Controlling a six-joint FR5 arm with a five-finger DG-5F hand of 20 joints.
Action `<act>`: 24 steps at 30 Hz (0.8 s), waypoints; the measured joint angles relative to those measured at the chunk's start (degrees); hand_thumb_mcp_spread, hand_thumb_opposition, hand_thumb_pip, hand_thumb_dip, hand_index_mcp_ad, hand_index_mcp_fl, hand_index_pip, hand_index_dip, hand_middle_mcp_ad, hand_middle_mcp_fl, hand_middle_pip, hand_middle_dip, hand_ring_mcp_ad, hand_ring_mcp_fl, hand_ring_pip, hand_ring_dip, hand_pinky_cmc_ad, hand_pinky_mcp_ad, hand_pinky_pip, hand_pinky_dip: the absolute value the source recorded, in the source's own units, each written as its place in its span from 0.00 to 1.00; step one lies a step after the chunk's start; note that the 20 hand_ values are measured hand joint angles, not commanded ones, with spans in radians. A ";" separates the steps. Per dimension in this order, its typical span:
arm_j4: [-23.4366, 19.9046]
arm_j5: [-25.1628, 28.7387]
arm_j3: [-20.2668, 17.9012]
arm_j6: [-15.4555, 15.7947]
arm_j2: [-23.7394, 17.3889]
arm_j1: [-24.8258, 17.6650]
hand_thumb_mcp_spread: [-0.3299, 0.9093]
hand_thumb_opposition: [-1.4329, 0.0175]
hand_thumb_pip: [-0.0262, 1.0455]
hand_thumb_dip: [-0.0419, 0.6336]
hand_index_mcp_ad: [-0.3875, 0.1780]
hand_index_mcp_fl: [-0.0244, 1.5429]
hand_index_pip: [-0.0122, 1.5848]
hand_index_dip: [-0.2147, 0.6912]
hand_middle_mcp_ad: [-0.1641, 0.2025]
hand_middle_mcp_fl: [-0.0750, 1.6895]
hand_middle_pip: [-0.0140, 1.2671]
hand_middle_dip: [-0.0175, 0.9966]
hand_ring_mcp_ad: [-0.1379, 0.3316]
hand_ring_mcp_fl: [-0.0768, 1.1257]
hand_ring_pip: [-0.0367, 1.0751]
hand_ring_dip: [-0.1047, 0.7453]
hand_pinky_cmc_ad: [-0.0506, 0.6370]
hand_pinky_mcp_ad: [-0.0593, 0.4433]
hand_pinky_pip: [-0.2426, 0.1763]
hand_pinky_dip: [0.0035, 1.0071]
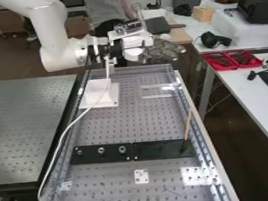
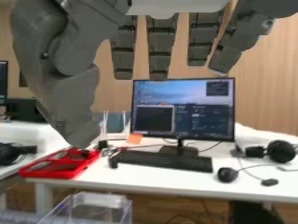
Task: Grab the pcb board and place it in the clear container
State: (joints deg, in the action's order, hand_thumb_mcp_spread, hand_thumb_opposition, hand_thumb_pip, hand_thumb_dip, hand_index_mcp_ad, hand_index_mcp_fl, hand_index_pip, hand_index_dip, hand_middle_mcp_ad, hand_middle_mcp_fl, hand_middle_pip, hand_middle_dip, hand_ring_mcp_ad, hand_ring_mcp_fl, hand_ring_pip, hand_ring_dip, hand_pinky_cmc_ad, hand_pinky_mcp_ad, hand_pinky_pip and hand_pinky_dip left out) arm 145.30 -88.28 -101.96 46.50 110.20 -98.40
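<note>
One open hand (image 1: 162, 51), fingers spread straight; clear container (image 2: 94, 206) near the white table (image 1: 247, 87).
High view: hand beyond the perforated table's (image 1: 130, 126) far end, its fingers pointing toward the white table side. Wrist view: fingers of the hand (image 2: 161, 49) straight and side by side, thumb well apart from them, nothing gripped. Container, upright, lies just in front of the white table's near edge. Red tray (image 2: 50, 174) on the white table, near that edge; its contents too small to identify. Keyboard (image 2: 159, 159) in front of the monitor (image 2: 183, 107). On the perforated table: black plate (image 1: 163, 150) with round fittings, and a thin stick (image 1: 188, 126) tilted at its right part.
</note>
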 joint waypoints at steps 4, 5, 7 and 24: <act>0.12 2.21 -1.55 2.15 -5.01 1.58 0.55 0.42 0.57 0.46 0.48 0.18 0.11 0.36 0.58 0.16 0.12 0.19 0.65 0.11 0.12 0.19 0.55 0.48 0.43 0.39; 0.25 2.53 -1.70 2.36 -5.67 1.78 0.55 0.42 0.57 0.45 0.48 0.18 0.10 0.36 0.58 0.16 0.12 0.18 0.65 0.11 0.12 0.19 0.55 0.50 0.43 0.39; 1.11 3.82 -2.24 2.94 -8.37 2.64 0.55 0.42 0.57 0.44 0.48 0.20 0.09 0.36 0.58 0.16 0.12 0.18 0.65 0.11 0.12 0.19 0.55 0.51 0.43 0.39; 13.76 11.43 -0.38 -0.28 -14.78 5.61 0.55 0.42 0.47 0.41 0.53 0.22 0.07 0.46 0.62 0.16 0.12 0.18 0.66 0.10 0.14 0.20 0.55 0.64 0.43 0.43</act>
State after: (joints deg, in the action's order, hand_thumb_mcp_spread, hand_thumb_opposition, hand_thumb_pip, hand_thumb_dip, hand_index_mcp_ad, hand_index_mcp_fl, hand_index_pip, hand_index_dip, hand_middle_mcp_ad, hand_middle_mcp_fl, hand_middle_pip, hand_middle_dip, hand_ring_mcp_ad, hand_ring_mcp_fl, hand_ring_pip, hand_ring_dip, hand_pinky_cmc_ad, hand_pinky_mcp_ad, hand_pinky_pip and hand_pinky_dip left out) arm 159.06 -76.85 -102.34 46.21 95.42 -92.79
